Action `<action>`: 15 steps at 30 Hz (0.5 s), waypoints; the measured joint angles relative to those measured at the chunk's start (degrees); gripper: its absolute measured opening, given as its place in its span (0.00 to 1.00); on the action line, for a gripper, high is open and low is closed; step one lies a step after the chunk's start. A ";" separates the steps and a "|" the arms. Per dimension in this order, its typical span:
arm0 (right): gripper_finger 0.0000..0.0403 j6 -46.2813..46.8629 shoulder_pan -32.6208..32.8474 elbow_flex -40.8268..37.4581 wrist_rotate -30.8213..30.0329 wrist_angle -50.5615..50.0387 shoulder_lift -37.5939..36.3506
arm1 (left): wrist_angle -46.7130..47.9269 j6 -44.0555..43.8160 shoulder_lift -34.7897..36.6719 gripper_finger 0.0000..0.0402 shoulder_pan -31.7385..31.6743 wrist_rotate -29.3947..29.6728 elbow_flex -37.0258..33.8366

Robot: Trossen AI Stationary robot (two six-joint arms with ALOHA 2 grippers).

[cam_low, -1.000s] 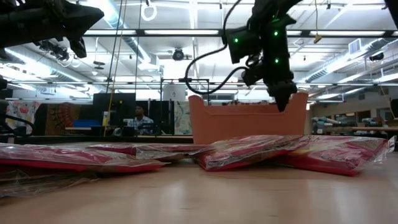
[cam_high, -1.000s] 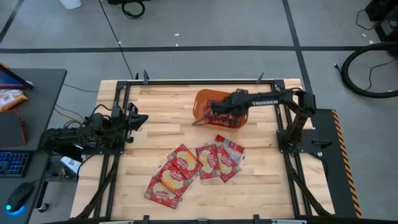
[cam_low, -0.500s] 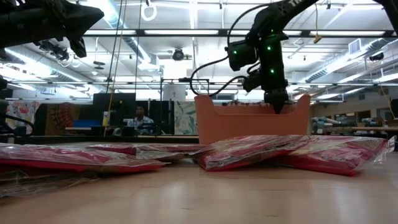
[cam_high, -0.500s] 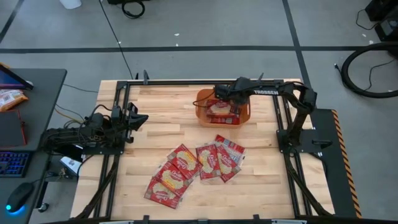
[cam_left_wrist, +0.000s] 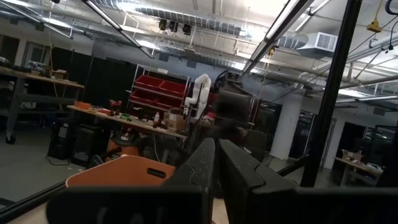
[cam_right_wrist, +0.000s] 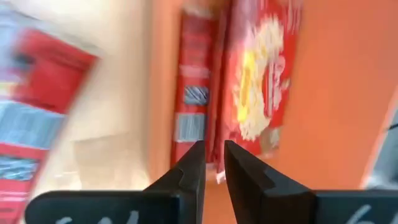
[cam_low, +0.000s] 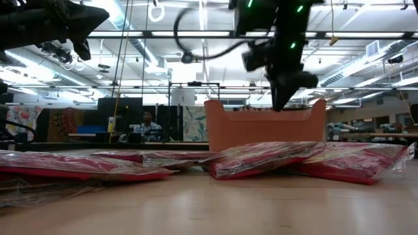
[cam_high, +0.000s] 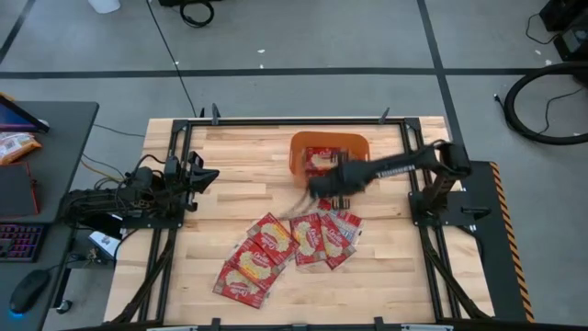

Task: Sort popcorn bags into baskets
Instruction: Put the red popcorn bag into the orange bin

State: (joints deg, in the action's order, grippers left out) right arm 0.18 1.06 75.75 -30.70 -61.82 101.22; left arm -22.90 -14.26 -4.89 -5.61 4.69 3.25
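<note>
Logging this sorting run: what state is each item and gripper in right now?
Orange basket: upright, holding popcorn packets.
Packets in basket: lying inside.
Loose popcorn bags: overlapping on the table, unsorted.
Right gripper: empty, nearly closed, between basket and pile.
Left gripper: shut, empty, parked at the table's left edge.

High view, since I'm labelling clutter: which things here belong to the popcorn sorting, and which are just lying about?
Belongs to the job:
- popcorn bags loose on the table
- bags already in the basket
- orange basket
- right tool

Just lying about:
- side desk
- keyboard
- mouse
</note>
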 joint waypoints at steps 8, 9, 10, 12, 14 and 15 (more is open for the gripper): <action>0.16 3.77 14.18 3.53 -8.47 1.75 -0.21 | 0.02 -0.04 0.00 0.06 0.02 0.00 0.00; 0.16 4.00 15.47 3.74 -6.58 3.43 -0.21 | 0.02 -0.02 0.00 0.06 0.00 0.00 0.00; 0.16 4.35 16.58 3.76 -4.53 5.40 -0.21 | 0.02 0.00 0.00 0.06 0.01 -0.01 0.00; 0.16 4.68 18.43 3.76 1.38 9.03 -0.21 | 0.02 0.00 0.00 0.06 0.02 0.00 0.00; 0.17 4.39 19.98 3.76 7.30 11.49 -0.21 | 0.02 0.35 0.00 0.06 0.00 0.00 -0.01; 0.18 4.66 20.75 3.76 8.84 12.46 -0.21 | -0.02 0.87 0.01 0.06 0.00 0.00 -0.02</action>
State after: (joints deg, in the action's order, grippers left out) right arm 4.84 21.82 79.50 -21.85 -49.36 101.01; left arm -22.92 -13.39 -4.87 -5.61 4.69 3.22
